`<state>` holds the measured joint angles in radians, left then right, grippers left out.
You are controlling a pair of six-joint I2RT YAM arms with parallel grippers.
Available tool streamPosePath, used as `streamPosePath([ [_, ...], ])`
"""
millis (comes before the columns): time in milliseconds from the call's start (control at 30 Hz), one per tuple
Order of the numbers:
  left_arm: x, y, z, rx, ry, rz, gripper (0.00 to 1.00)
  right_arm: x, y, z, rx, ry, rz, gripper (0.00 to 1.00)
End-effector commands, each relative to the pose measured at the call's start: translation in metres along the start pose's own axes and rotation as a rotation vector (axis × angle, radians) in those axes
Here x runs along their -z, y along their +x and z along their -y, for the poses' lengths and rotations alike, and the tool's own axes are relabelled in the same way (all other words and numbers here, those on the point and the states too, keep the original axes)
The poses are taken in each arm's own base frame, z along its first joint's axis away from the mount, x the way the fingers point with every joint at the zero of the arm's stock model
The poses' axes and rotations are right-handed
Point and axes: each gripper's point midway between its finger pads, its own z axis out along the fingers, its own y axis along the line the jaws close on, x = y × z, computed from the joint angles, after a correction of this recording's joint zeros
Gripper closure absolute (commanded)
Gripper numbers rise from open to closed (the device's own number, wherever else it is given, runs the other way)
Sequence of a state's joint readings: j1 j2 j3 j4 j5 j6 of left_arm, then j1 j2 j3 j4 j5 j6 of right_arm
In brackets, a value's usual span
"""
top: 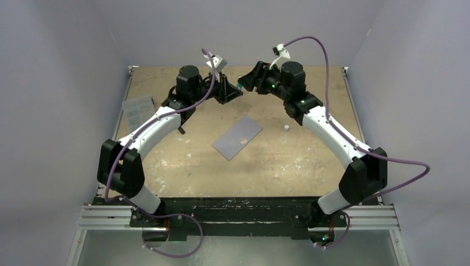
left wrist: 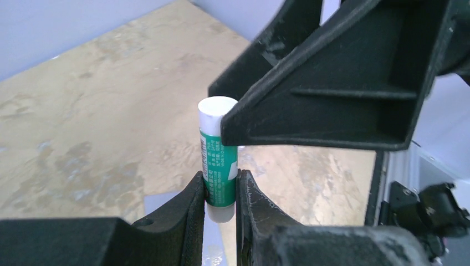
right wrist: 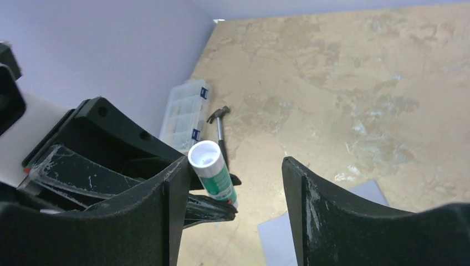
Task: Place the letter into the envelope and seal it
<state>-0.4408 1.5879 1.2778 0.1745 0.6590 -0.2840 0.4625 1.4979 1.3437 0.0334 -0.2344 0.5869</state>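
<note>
The grey-blue envelope (top: 238,137) lies flat mid-table, with parts of it showing in the left wrist view (left wrist: 161,202) and the right wrist view (right wrist: 274,238). The peach-tan letter is not in view. My left gripper (top: 235,93) (left wrist: 220,177) is shut on a green-and-white glue stick (left wrist: 219,160) (right wrist: 213,169), held upright above the far table. My right gripper (top: 246,84) (right wrist: 233,163) is open and faces it. One of its fingers (left wrist: 332,83) stands right beside the stick's white upper end; I cannot tell if they touch.
A clear ribbed plastic box (top: 137,109) (right wrist: 185,113) sits at the left edge by the wall. A small hammer (right wrist: 220,124) lies near it. A small white object (top: 286,127) lies right of the envelope. Walls enclose the table on three sides.
</note>
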Motion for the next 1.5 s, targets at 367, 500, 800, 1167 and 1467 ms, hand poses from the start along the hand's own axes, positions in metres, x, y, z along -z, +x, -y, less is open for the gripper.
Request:
streamPosePath([
  [367, 0.000, -0.002, -0.022, -0.028, -0.120, -0.010, 1.00, -0.020, -0.027, -0.011, -0.036, 0.061, 0.055, 0.52],
  [500, -0.001, 0.002, -0.025, -0.022, -0.126, -0.021, 1.00, -0.024, -0.021, -0.013, -0.035, 0.051, 0.011, 0.54],
  [800, -0.003, 0.002, -0.023, -0.017, -0.106, -0.022, 1.00, -0.033, 0.001, -0.009, -0.004, 0.043, -0.087, 0.52],
  [1167, -0.004, 0.009, -0.012, -0.005, -0.031, -0.056, 1.00, -0.016, -0.014, -0.034, 0.033, -0.096, -0.026, 1.00],
  [1467, 0.019, -0.003, 0.065, -0.060, 0.378, -0.104, 1.00, 0.063, 0.009, -0.109, 0.464, -0.715, -0.081, 1.00],
])
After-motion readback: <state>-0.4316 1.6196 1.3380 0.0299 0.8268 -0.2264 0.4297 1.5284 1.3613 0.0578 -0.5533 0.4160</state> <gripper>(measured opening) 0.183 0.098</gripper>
